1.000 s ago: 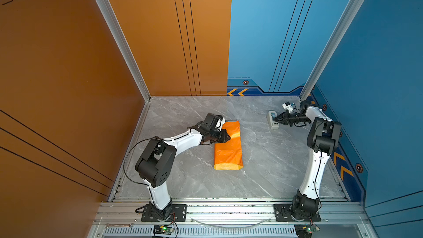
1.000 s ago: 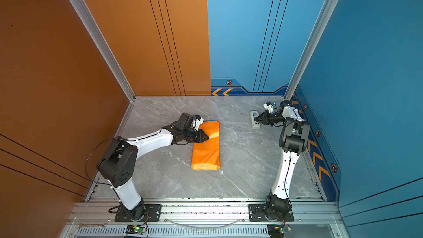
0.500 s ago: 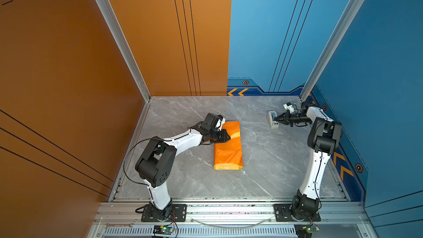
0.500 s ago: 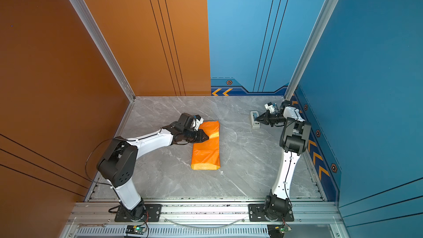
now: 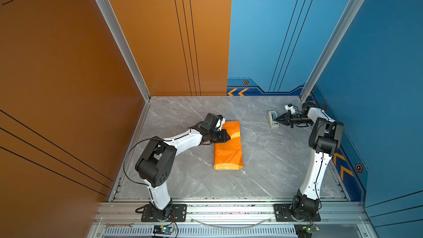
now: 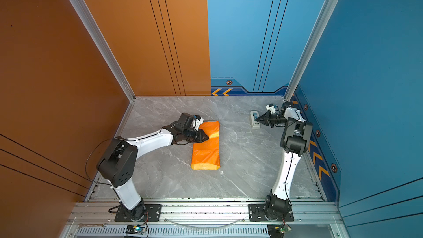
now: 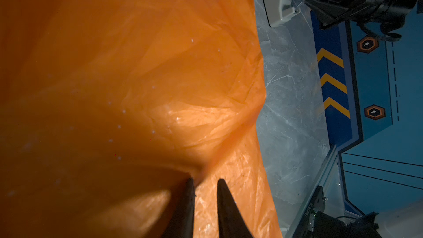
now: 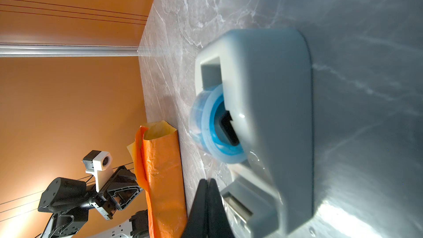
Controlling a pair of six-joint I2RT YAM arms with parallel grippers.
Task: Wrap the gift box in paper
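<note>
Pressing my left gripper [image 5: 227, 136] down on the paper [image 5: 229, 152], coming in from 9 o'clock onto its 12 o'clock half. Jaws are narrow, with a small gap between the tips. Left wrist view shows both fingertips [image 7: 188, 193] on the orange face and a crease running into the gap. Can't tell if a fold is actually nipped.

Paper is a long folded bundle, orange side out, lying mid-table [image 5: 286, 161] with its long axis 12 to 6. The 6 o'clock end shows pale yellow. The gift box is hidden; can't see it in any view.

My right gripper [image 5: 276, 119] is out at 2 o'clock, well apart from the paper. Jaws are fully closed, tips together at the 3 o'clock side of the tape dispenser [image 5: 271, 114] in both top views. In the right wrist view the tips sit at the dispenser's cutter end, near the blue tape roll [image 8: 206, 120]. Clear film there is too blurred to say whether any tape is between my tips. Dispenser stands on the table.
</note>
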